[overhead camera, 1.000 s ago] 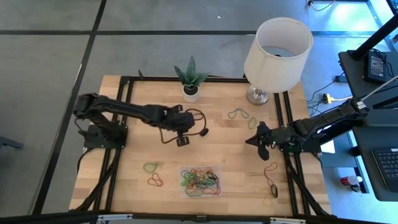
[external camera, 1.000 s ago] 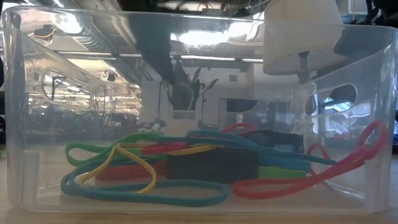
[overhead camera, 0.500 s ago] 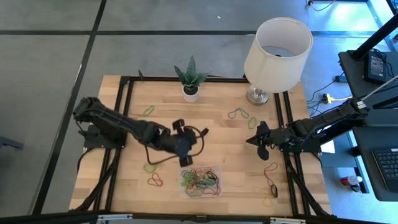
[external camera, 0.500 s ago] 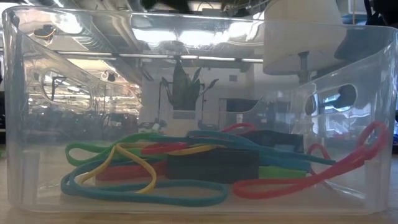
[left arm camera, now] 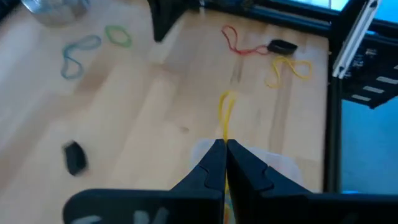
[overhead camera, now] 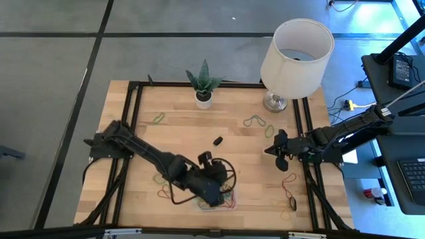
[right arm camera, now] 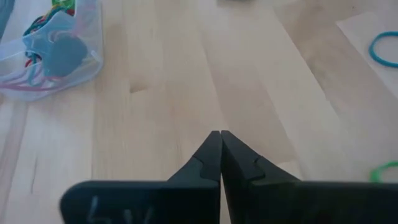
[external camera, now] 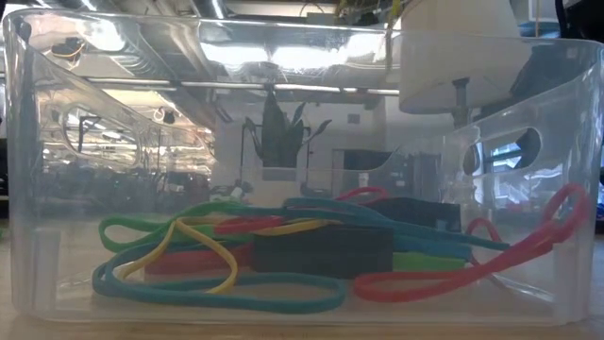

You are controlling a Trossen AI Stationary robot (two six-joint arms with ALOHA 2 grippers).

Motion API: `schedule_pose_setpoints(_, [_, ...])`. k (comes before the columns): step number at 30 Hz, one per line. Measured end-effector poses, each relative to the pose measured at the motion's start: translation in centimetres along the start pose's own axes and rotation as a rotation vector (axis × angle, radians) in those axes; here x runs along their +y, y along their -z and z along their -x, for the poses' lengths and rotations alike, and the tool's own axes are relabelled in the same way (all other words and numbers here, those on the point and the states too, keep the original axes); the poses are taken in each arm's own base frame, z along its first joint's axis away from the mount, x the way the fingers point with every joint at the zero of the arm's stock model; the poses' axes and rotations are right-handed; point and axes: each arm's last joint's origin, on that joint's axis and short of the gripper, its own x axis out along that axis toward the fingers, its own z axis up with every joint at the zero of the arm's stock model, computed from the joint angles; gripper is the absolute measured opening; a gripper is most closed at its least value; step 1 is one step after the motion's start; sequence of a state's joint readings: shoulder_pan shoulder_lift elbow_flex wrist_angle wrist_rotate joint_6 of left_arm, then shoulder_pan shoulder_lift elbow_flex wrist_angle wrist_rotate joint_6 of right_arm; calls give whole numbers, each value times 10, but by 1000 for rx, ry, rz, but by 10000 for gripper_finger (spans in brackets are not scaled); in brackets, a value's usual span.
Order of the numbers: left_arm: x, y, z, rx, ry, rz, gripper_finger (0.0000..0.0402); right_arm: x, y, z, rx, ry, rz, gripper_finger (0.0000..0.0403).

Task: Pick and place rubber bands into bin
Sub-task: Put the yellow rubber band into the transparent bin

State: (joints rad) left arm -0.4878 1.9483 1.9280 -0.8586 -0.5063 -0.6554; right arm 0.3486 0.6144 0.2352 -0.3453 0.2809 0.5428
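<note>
The bin [overhead camera: 229,184] sits near the table's front edge, with several rubber bands [external camera: 217,255] lying on its floor. My left gripper [overhead camera: 214,194] hovers over it, shut on a yellow rubber band [left arm camera: 224,115]. More bands lie loose on the table: green [overhead camera: 159,118], grey-green [overhead camera: 254,121], red [overhead camera: 289,180], black [overhead camera: 291,197] and red [overhead camera: 165,192]. My right gripper [overhead camera: 269,149] waits shut near the table's right side, with bare wood under its fingertips [right arm camera: 219,134]. My left gripper pinches the yellow rubber band partway along between its two fingertips. The fingers slant downward from the table's left. Part of the band hangs slack past the fingertips as a narrow loop, lifted clear of the table, above the bin's rim [left arm camera: 273,163].
A small black chunky piece [overhead camera: 217,141] lies mid-table. A potted plant [overhead camera: 204,83] and a lamp [overhead camera: 295,50] stand along the far edge. Black frame rails [overhead camera: 307,133] run down both sides. Bare wood lies between the two grippers.
My left gripper has swung from the middle of the table toward the near edge and to the right, ending above the bin, and has stayed shut. The green band near the far left, hidden by the arm before, now shows.
</note>
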Motion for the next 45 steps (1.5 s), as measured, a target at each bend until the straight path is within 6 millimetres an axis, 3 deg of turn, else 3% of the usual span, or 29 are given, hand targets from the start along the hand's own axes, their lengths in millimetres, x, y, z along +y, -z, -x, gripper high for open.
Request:
schedule_pose_setpoints(5, [-15,19,-10,77,-24,81,2,0,0,0,7,-11,28,12])
schedule_pose_setpoints(16, [-27,70,-4,361,-116,319,2,0,0,0,6,-13,26,6])
schedule_pose_setpoints(25, [-12,102,-40,475,-186,452,2,1,0,0,4,-14,29,13])
schedule_pose_setpoints(37, [23,106,-84,504,-183,513,3,1,0,0,4,-14,21,14])
schedule_pose_setpoints(45, [17,101,-87,544,-50,502,52,1,0,0,4,-14,25,14])
